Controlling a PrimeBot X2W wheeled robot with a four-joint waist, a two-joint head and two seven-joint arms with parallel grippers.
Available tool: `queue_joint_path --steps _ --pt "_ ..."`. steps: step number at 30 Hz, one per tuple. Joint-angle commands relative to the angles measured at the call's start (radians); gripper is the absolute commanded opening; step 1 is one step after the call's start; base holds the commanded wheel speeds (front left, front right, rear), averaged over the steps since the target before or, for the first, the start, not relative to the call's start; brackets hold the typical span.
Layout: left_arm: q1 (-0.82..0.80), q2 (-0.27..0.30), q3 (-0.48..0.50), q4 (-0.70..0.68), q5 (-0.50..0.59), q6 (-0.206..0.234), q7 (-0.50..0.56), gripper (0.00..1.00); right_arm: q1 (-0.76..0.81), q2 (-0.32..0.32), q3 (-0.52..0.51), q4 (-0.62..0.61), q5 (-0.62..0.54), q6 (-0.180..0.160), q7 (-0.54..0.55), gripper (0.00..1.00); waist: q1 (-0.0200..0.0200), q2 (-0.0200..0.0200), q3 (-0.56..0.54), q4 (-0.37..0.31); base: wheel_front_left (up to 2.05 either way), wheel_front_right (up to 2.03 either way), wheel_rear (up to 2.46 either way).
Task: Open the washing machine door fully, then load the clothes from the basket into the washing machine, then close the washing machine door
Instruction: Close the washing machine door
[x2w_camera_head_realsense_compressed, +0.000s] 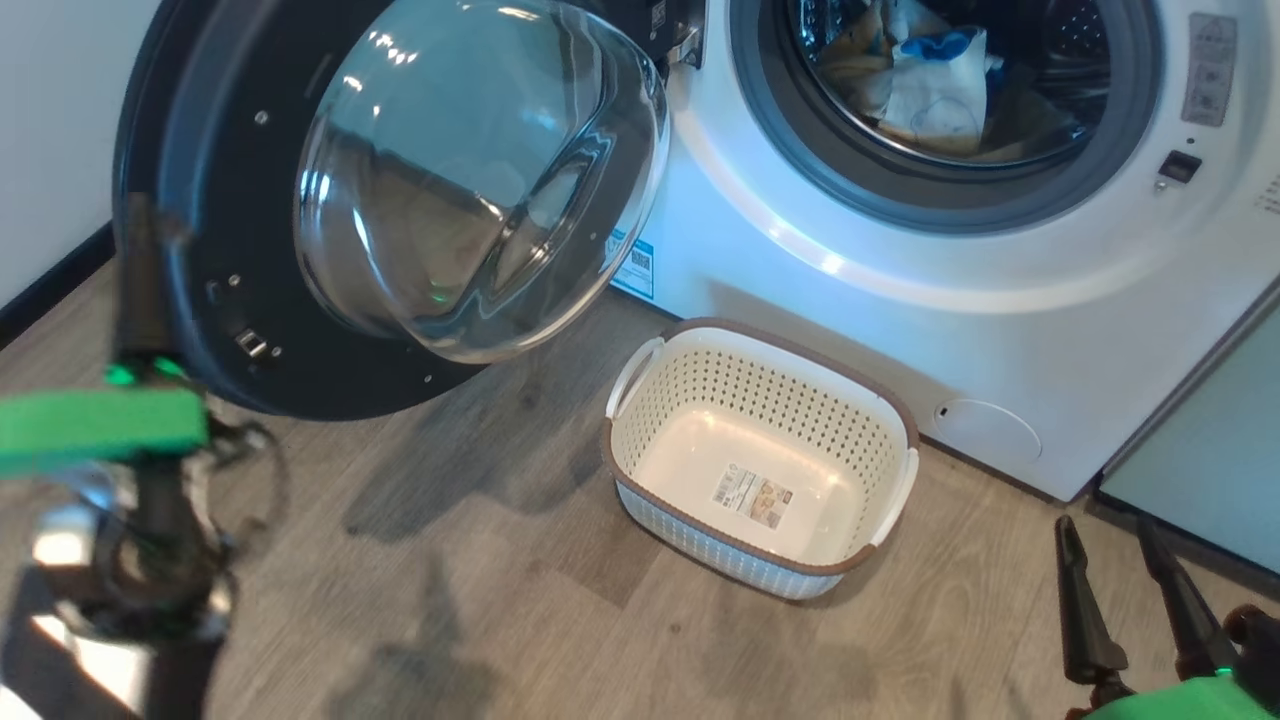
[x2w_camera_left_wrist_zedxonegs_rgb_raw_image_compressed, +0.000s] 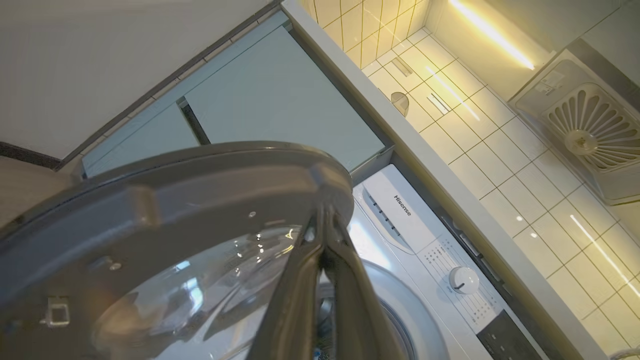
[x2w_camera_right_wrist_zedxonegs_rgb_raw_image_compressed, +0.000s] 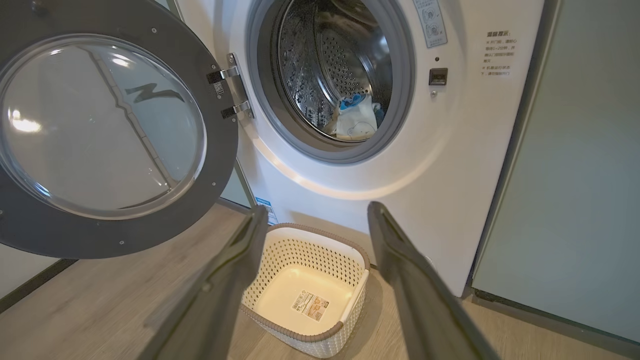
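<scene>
Leave right gripper (x2w_camera_head_realsense_compressed: 1103, 525) splayed wide, near right. Mind empty basket (x2w_camera_head_realsense_compressed: 770, 400) on floor. Push door (x2w_camera_head_realsense_compressed: 480, 180) at left steadily by its rim with pinched-shut left gripper (x2w_camera_left_wrist_zedxonegs_rgb_raw_image_compressed: 325, 215), seemingly touching it, toward far washer (x2w_camera_head_realsense_compressed: 800, 280) holding clothes (x2w_camera_head_realsense_compressed: 930, 80), until latched.

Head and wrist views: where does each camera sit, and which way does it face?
Head view: on the head, looking down at floor, open washing machine door, empty basket; right claw open lower right, left arm lower left.
Left wrist view: by the door's rim, looking up past the washing machine to the tiled wall; left claw shut, tips at the rim.
Right wrist view: low, facing the drum; open fingers frame the basket.
Shared: head and right wrist views both show clothes in the drum.
</scene>
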Motion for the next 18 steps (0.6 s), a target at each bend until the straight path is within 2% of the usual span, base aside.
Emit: queue_joint_path --steps 1,6,12,13,18 --pt "-0.066 0.05 0.06 -0.003 -0.011 -0.008 0.01 0.0 -0.037 -0.021 0.017 -0.041 0.006 -0.003 0.0 1.0 0.0 -0.0001 0.006 -0.003 0.0 0.0 0.0" --pt "-0.179 0.108 0.167 0.153 -0.146 -0.014 0.041 0.0 -0.042 -0.033 0.022 -0.049 0.009 -0.003 0.005 1.0 0.0 -0.0001 0.022 -0.015 0.0 0.0 0.0" --pt "-0.3 0.182 0.258 0.396 -0.289 -0.025 0.106 0.0 -0.05 -0.05 0.03 -0.056 0.011 -0.003 0.013 1.0 0.0 -0.0001 0.037 -0.039 0.0 0.0 0.0" --pt "-0.331 0.201 0.278 0.47 -0.322 -0.028 0.122 0.0 -0.054 -0.057 0.032 -0.06 0.012 -0.003 0.016 1.0 0.0 -0.0001 0.043 -0.048 0.0 0.0 0.0" --pt "-0.392 0.223 0.317 0.625 -0.402 -0.035 0.168 0.0 -0.06 -0.075 0.028 -0.073 0.013 -0.003 0.03 1.0 0.0 -0.0001 0.059 -0.069 0.0 0.0 0.0"
